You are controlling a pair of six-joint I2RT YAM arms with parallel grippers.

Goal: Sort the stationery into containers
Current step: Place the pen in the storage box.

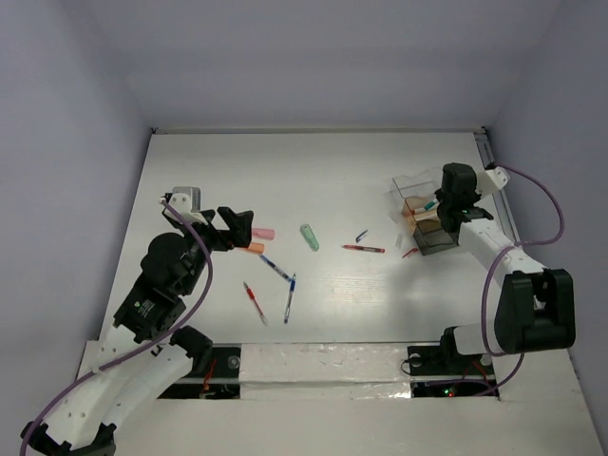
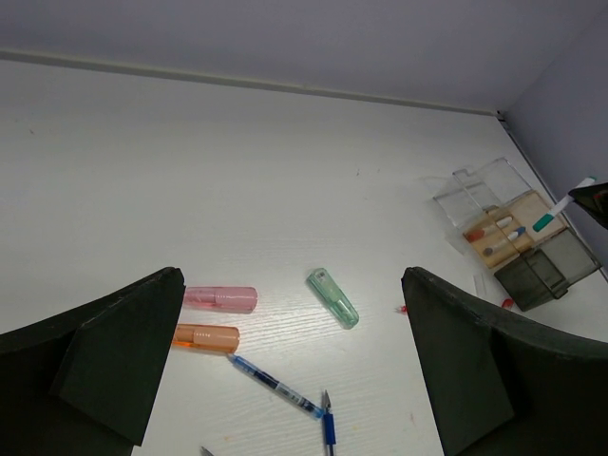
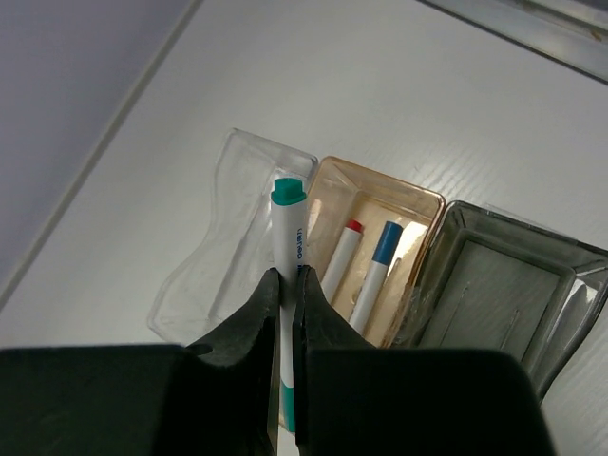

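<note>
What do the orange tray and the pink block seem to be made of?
The orange tray looks like clear tinted plastic, glossy: its thin walls let light through. The pink block seems translucent plastic too, with a soft sheen; rubber cannot be excluded.

green-capped pen (image 3: 288, 223) partly behind right claw (image 3: 288, 278)

I count 4 loose pens: far blue pen (image 1: 275, 267), near blue pen (image 1: 289, 298), near red pen (image 1: 253, 302), far red pen (image 1: 364, 249). 3 blocks: 1 pink block (image 2: 220, 298), 1 orange block (image 2: 206, 336), 1 green block (image 2: 332, 297). 1 box (image 3: 375, 180) holds 2 pens, red-capped pen (image 3: 342, 258) and blue-capped pen (image 3: 377, 266); my right gripper (image 3: 287, 280) pinches 1 green-capped pen (image 3: 288, 223).
</note>
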